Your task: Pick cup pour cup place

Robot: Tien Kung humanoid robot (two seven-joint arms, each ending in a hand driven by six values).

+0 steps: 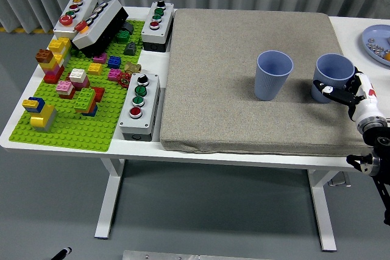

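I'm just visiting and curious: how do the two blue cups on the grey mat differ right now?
The right cup is gripped by the robot's right hand; the middle cup stands free. The right cup sits near the grey mat's right edge, the middle cup further in. Both are upright, ribbed and the same blue.
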